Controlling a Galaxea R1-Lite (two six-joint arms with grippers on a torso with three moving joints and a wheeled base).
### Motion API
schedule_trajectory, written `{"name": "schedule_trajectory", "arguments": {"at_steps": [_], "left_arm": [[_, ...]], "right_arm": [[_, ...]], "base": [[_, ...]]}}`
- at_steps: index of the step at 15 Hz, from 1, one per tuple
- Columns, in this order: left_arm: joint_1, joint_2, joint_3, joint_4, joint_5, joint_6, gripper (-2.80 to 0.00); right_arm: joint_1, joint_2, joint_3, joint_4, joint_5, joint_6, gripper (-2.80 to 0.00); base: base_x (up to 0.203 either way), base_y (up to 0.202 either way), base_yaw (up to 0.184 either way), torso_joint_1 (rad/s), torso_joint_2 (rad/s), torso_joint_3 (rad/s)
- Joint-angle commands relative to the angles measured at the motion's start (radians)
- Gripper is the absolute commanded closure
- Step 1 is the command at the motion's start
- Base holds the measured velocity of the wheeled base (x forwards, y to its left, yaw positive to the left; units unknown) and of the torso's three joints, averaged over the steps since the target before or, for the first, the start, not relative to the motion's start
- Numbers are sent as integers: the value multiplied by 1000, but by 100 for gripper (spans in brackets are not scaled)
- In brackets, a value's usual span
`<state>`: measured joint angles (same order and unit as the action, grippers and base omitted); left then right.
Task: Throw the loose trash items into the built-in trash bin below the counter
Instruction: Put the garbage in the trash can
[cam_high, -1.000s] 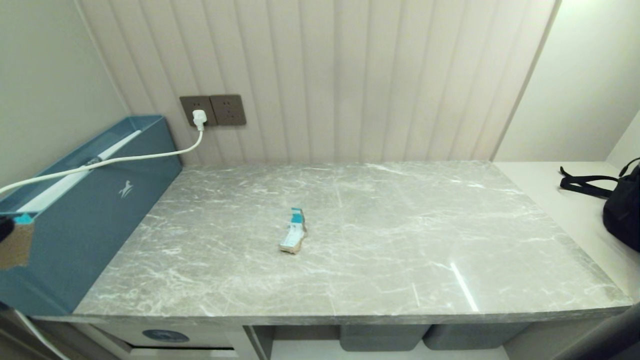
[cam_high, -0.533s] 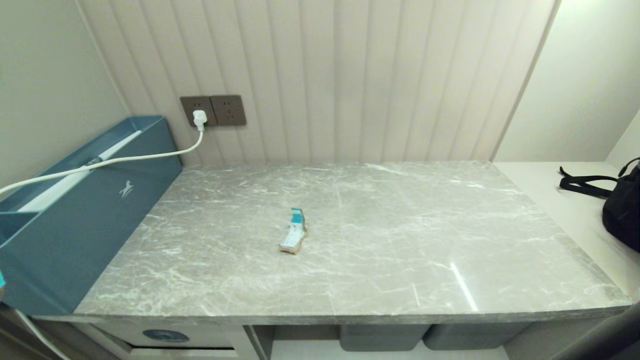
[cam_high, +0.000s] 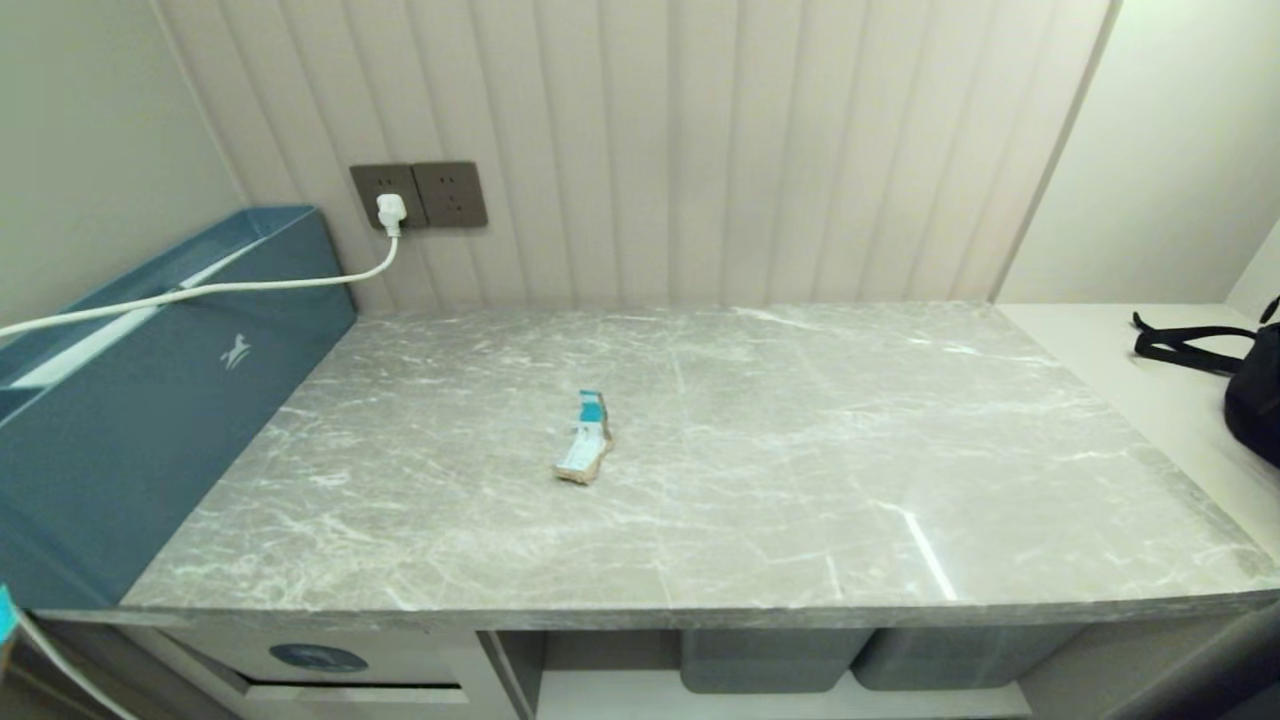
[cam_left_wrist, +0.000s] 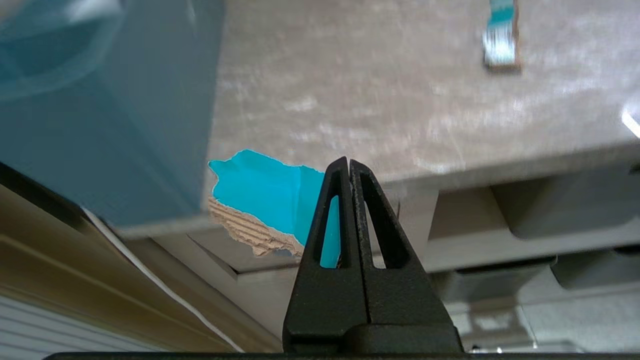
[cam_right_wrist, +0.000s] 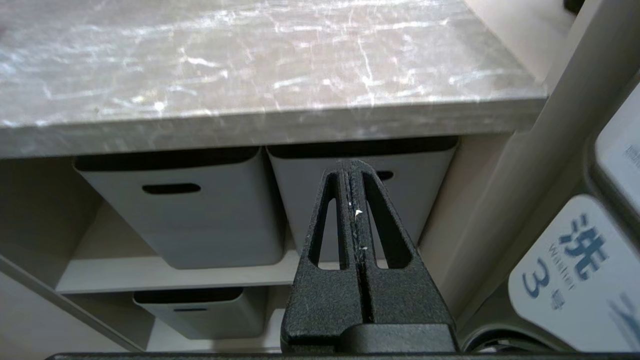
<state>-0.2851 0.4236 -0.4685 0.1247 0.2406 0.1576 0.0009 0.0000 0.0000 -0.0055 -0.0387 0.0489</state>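
One teal-faced scrap (cam_left_wrist: 265, 187) is pinched in the left gripper (cam_left_wrist: 348, 165), off the counter's (cam_high: 760, 560) front left corner.
One folded carton piece (cam_high: 584, 450) is left mid-counter, well apart. A blue box (cam_high: 150, 420) and white cord (cam_high: 200, 292) flank the left edge; two grey baskets (cam_right_wrist: 200, 210) are seen beyond the closed, empty right gripper (cam_right_wrist: 354, 167).

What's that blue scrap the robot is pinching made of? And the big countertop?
The scrap in the left end effector looks like corrugated cardboard: a glossy teal face over a brown, ribbed torn edge. The counter looks like polished marble or an imitation: grey with white veins and a sheen; which one I cannot tell.
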Motion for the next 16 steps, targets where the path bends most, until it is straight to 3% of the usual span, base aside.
{"name": "schedule_trajectory", "arguments": {"at_steps": [1, 4, 8, 11, 13, 16], "left_arm": [[0, -37, 39, 13, -7, -6, 0], [0, -27, 81, 41, -16, -83, 0], [0, -11, 130, 33, -94, -109, 0], [0, 9, 134, 56, -195, -279, 0], [0, 49, 105, 129, -198, -354, 0], [0, 98, 112, 142, -180, -360, 0]], "right_arm": [[1, 1, 2, -1, 0, 0, 0], [1, 0, 2, -1, 0, 0, 0], [1, 1, 2, -1, 0, 0, 0], [1, 0, 2, -1, 0, 2, 0], [1, 0, 2, -1, 0, 2, 0], [1, 0, 2, -1, 0, 2, 0]], "base": [[0, 0, 0, -236, 531, 282], [0, 0, 0, -248, 538, 287], [0, 0, 0, -242, 536, 292], [0, 0, 0, -222, 511, 283], [0, 0, 0, -217, 500, 288], [0, 0, 0, -203, 489, 284]]}}
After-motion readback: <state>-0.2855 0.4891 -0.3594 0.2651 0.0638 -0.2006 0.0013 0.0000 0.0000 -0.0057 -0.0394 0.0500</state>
